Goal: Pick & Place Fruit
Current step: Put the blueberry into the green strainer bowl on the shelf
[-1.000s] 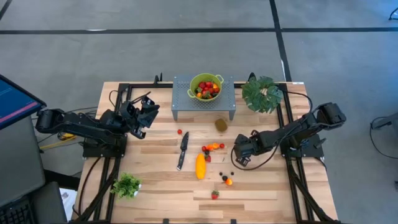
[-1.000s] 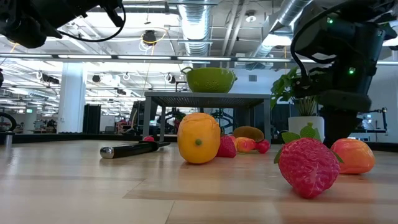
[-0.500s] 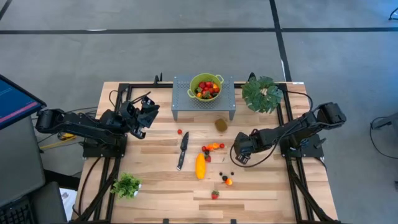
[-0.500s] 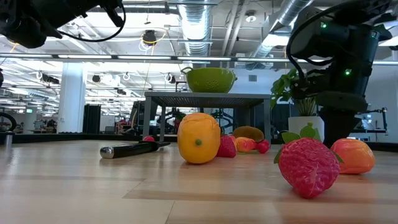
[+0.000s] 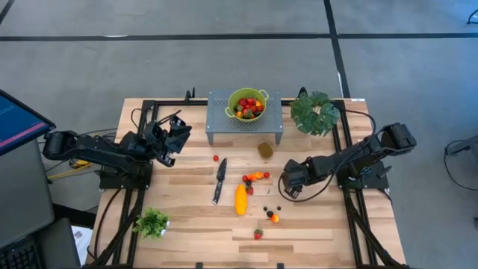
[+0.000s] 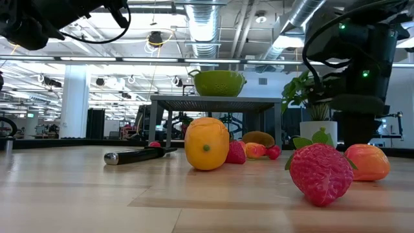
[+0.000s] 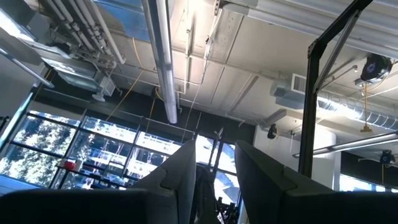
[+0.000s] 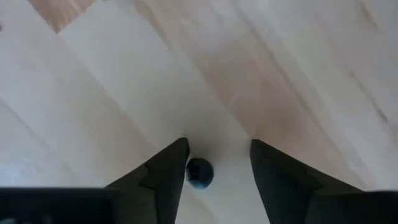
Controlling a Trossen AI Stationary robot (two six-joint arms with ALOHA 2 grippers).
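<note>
Toy fruit lies on the wooden table: a long yellow-orange fruit [image 5: 240,199], a red and orange cluster [image 5: 256,177], a brown kiwi [image 5: 265,149], a red ball [image 5: 215,158], an orange piece [image 5: 274,218] and a strawberry [image 5: 258,234]. My right gripper [image 5: 288,188] points down at the table right of the cluster. It is open [image 8: 219,146], with a small dark blue ball [image 8: 199,173] on the wood between its fingers. My left gripper [image 5: 176,131] waits at the left, raised and open [image 7: 214,152], with nothing between its fingers. My right gripper stands open over the dark blue ball, fingers pointing down from above. The ball rests on the table close against the inner side of one finger [image 8: 169,169]. Whether that finger touches it I cannot tell. The other finger [image 8: 273,167] stands apart from it.
A green bowl [image 5: 246,104] with several small fruits stands on a grey rack [image 5: 216,127] at the far middle. A black-handled knife [image 5: 219,179] lies left of the fruit. Green plants stand at the far right [image 5: 314,112] and the near left [image 5: 152,222].
My right hand has turned slightly in place above the table. The fruit on the table lies where it did.
</note>
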